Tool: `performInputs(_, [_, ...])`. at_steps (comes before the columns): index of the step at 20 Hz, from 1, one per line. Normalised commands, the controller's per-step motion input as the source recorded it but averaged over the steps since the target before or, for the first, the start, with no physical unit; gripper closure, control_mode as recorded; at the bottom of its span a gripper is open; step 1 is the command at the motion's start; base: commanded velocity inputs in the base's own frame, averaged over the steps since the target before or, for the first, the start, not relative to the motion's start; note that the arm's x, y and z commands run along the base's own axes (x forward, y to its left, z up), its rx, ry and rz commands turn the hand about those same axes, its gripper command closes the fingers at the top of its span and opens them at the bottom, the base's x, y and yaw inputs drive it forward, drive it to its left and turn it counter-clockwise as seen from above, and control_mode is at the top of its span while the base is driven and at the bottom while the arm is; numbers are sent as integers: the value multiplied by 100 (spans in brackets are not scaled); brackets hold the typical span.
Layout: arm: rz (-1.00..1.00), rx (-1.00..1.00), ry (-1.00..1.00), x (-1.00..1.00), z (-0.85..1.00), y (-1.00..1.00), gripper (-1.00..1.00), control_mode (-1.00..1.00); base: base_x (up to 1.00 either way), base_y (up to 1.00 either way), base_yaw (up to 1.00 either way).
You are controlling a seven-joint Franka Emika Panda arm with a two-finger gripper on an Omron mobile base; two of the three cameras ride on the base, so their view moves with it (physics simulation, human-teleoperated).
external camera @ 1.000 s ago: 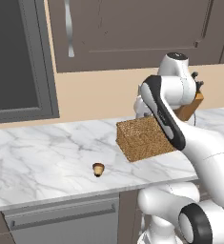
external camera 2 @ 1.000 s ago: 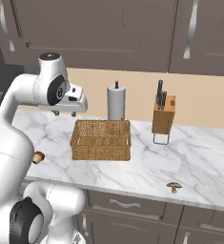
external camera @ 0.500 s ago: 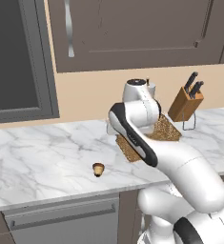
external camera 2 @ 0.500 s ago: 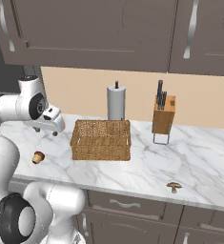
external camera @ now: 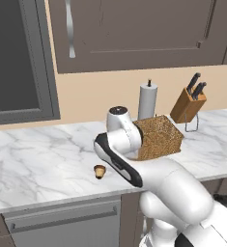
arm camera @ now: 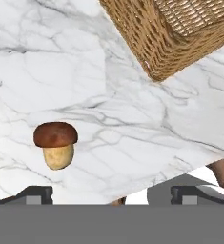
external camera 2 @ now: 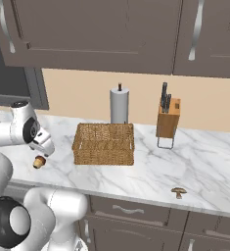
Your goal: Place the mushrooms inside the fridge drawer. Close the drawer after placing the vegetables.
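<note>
A small brown-capped mushroom (arm camera: 56,144) with a tan stem lies on its side on the marble counter near its front edge, also seen as the mushroom (external camera: 100,171) and the mushroom (external camera 2: 38,161). My gripper (arm camera: 112,195) hovers above and beside it, open, with nothing between its fingertips (arm camera: 35,194). In the right base view the gripper (external camera 2: 46,148) hangs just above the mushroom, apart from it. A second mushroom (external camera 2: 178,191) lies far to the right by the counter's edge. The fridge drawer is out of view.
A wicker basket (external camera 2: 104,143) sits mid-counter, right of the gripper. Behind it stand a paper towel roll (external camera 2: 119,105) and a knife block (external camera 2: 167,118). A dark appliance (external camera: 18,58) rises at the left. Below the counter is a grey front with a bar handle (external camera: 62,223).
The arm has swung left and down from over the basket to just above the left mushroom. The jaws have stayed open.
</note>
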Motion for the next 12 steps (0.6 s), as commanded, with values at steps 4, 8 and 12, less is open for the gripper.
performInputs(4, [0,0,11,32,-48,22,-100,-100,0,0,0])
performInputs(8, [0,0,1,24,-32,22,-100,-100,0,0,0])
performInputs(12, [0,0,0,6,-27,40,-100,-100,0,0,0])
